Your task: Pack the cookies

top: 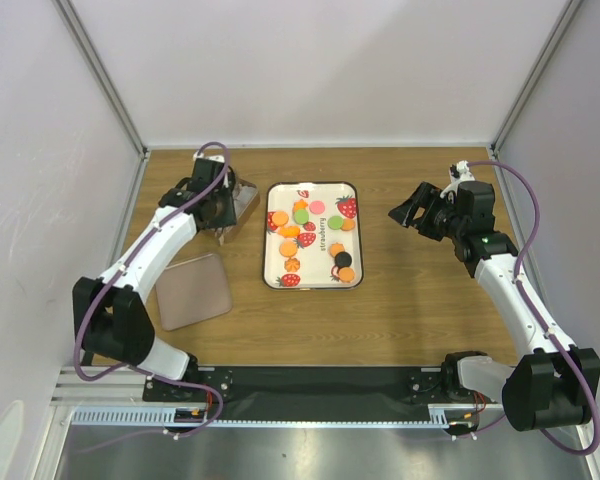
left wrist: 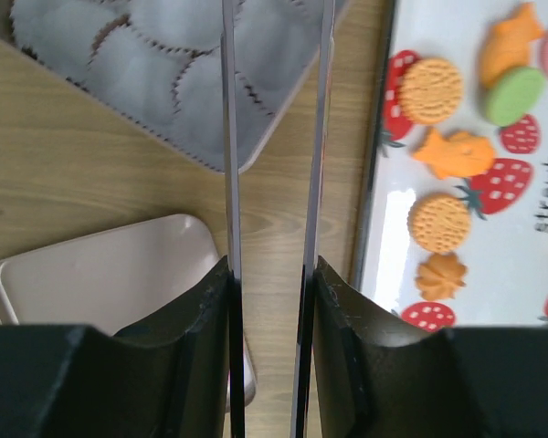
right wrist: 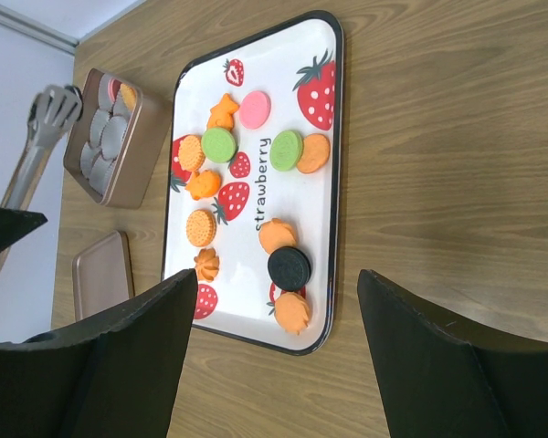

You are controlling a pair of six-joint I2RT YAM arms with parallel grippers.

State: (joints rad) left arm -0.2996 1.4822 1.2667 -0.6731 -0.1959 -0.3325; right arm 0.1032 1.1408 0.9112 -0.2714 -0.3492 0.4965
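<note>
Right wrist: tongs [right wrist: 50,109], seemingly over tin [right wrist: 146,151].

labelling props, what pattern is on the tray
The tray: red strawberries on white, black rim. Clearest in right wrist.

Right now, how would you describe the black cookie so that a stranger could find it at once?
Find the white tray with printed strawberries in the middle of the wooden table. Go to its near right corner, seen from the top camera. There, between two orange cookies, lies the black cookie, the only dark one on the tray.
</note>
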